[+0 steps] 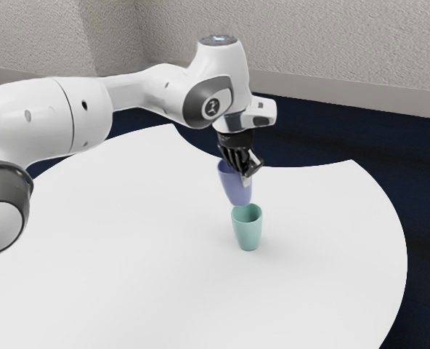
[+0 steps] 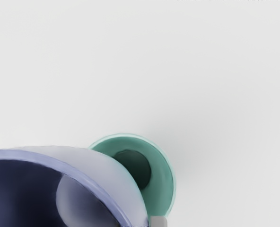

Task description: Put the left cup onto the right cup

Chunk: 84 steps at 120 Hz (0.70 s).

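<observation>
A lavender-blue cup (image 1: 234, 185) hangs in the air, tilted, with my black gripper (image 1: 241, 166) shut on its rim. Its base sits just above the mouth of a teal cup (image 1: 246, 227) that stands upright on the white round table (image 1: 128, 262). In the wrist view the blue cup (image 2: 83, 179) is large and blurred under the hand, partly covering the open mouth of the teal cup (image 2: 149, 165) below it.
The table's curved edge (image 1: 389, 218) runs along the exterior view's right, with dark blue floor (image 1: 389, 145) beyond. A grey wall with a pale baseboard (image 1: 346, 83) stands behind.
</observation>
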Each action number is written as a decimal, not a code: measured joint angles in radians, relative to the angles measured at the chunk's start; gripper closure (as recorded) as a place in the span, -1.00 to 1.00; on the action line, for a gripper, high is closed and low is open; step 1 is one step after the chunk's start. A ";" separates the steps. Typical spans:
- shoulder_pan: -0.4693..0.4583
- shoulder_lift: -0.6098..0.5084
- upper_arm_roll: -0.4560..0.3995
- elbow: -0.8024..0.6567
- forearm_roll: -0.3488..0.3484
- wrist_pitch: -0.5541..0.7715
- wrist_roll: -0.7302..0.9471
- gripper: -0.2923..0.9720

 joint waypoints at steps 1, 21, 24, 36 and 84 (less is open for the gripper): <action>0.000 0.000 0.000 0.000 0.000 0.001 0.000 0.70; 0.000 0.002 -0.002 -0.001 0.000 0.015 -0.007 0.70; 0.000 0.002 -0.002 -0.001 0.000 0.016 -0.008 0.70; 0.000 0.003 -0.002 -0.004 0.000 0.020 -0.011 0.70; -0.016 0.033 -0.003 -0.005 0.001 0.028 -0.020 0.70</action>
